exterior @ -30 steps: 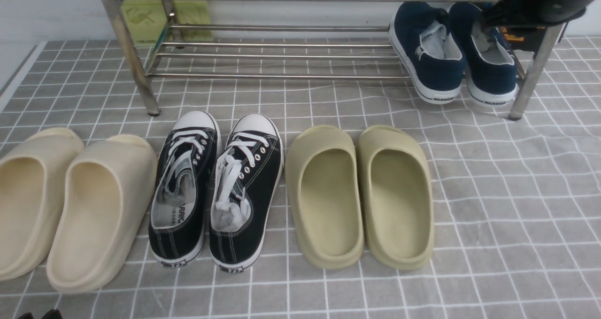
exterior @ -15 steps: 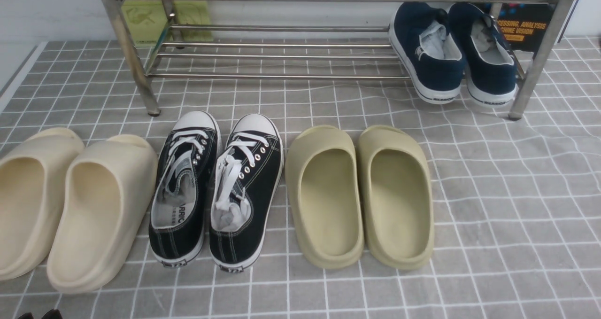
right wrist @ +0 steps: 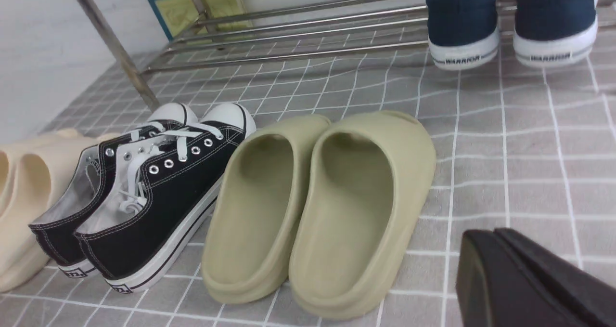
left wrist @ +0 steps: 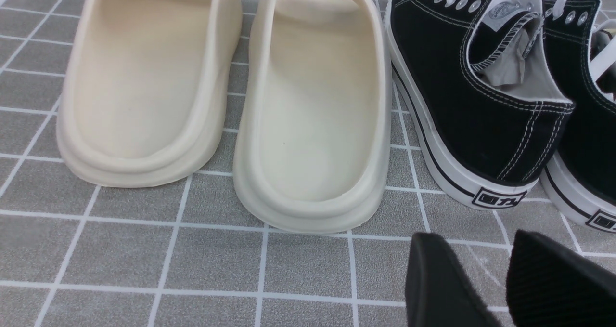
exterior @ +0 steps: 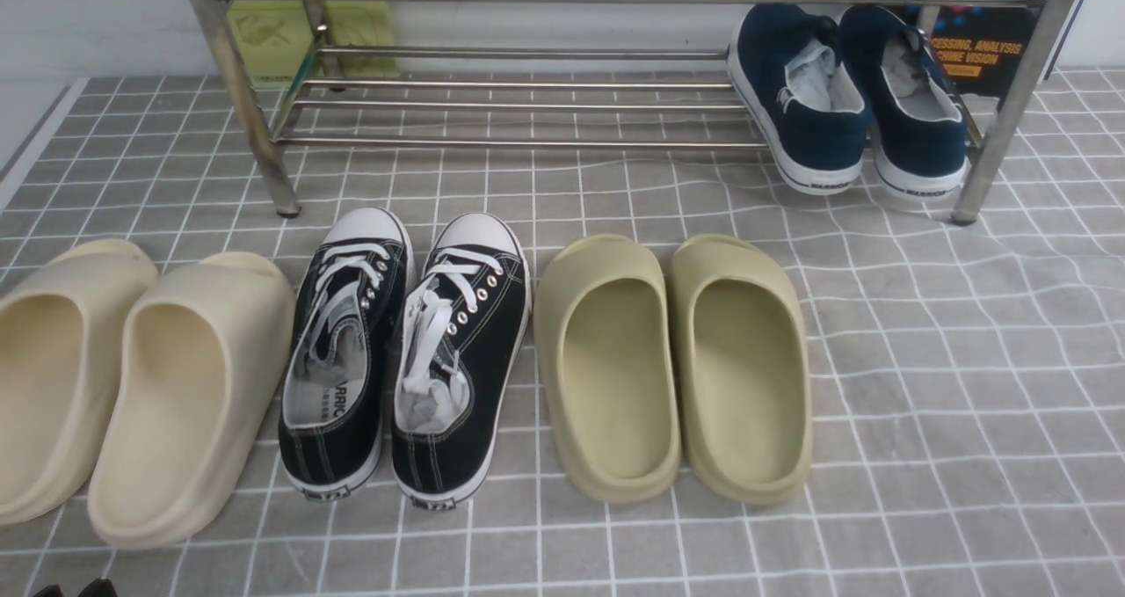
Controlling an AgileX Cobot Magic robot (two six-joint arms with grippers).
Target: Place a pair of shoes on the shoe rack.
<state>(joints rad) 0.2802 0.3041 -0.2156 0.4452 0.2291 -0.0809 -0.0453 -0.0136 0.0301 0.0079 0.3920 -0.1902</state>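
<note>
The pair of shoes, two navy slip-ons with white soles, sits side by side on the lower bars at the right end of the shoe rack, heels towards me and jutting past the front bar: one shoe, the other. The right wrist view shows both heels on the rack. My right gripper is shut and empty, low over the tiled cloth, well short of the rack. My left gripper is open and empty, just behind the black sneakers' heels.
On the grey tiled cloth in front of the rack stand cream slides, black lace-up sneakers and olive slides in a row. Books lean behind the rack. The rack's front legs stand at either end.
The right arm, which hung over the right-hand navy shoe a second ago, has pulled back out of the front view, and its gripper has shut. The shoes stay put.
</note>
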